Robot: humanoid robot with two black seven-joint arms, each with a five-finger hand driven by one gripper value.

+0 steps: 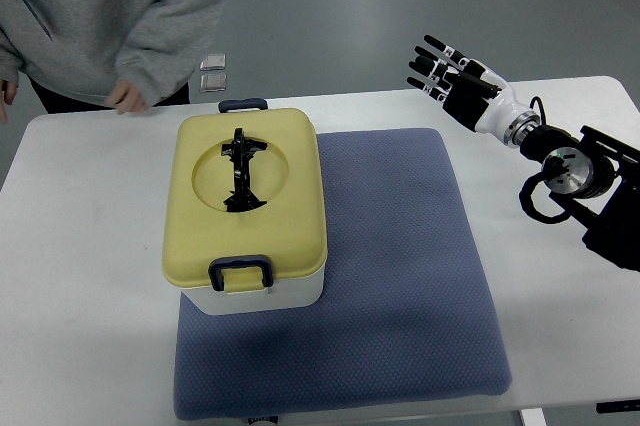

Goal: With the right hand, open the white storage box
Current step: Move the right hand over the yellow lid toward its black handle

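A white storage box [262, 301] with a pale yellow lid [245, 196] stands on the left part of a blue mat [400, 276]. The lid is down, with a black folding handle [240, 171] lying in its round recess and dark blue latches at the near edge [240, 272] and far edge [243, 104]. My right hand [445, 71] hovers over the table's far right, well to the right of the box, its black fingers spread and holding nothing. The right arm [570, 171] enters from the right edge.
A person in a grey sweatshirt [110, 16] stands at the far left side of the white table [80, 276], one hand [128, 96] resting on its edge. Two small shiny objects [214, 73] lie on the floor beyond the table.
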